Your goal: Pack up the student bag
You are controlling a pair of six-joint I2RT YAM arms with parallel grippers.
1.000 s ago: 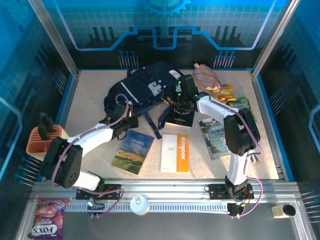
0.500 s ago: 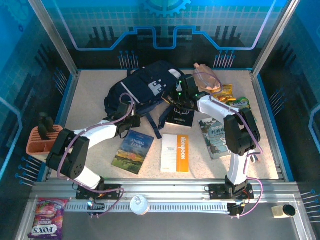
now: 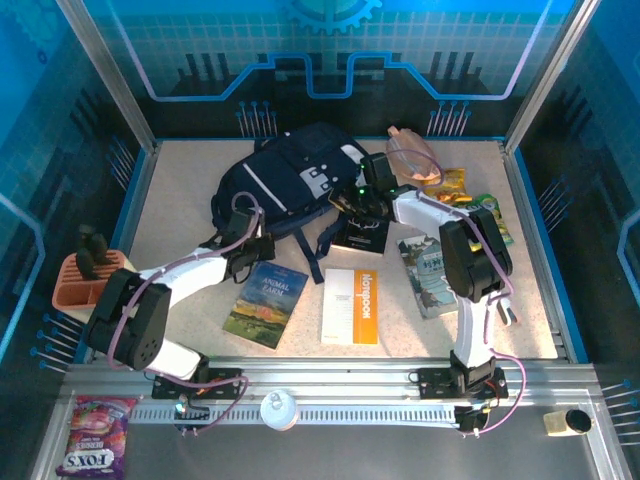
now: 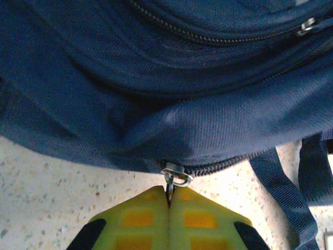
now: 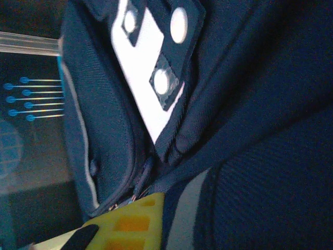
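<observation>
- At the far centre of the tabletop (image 3: 180, 200), the student bag (image 3: 290, 180) lies flat, its long axis running from near-left to far-right.
- The left fingers (image 4: 140, 219) are pinched tight on the metal zip pull (image 4: 175, 176) at the bag's near edge, directly ahead of them. The zip track (image 4: 218, 167) runs off rightward.
- The right fingers (image 5: 132, 219) press the bag's right end. One is hidden by fabric, so their grip cannot be told.

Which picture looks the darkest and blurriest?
Right wrist view: dim and soft, the big dark navy fabric backpack shadowy. Left wrist view: brighter, the metal zip pull sharp, the left gripper's yellow fingertips blurred. Top external view: evenly lit, bluish.
</observation>
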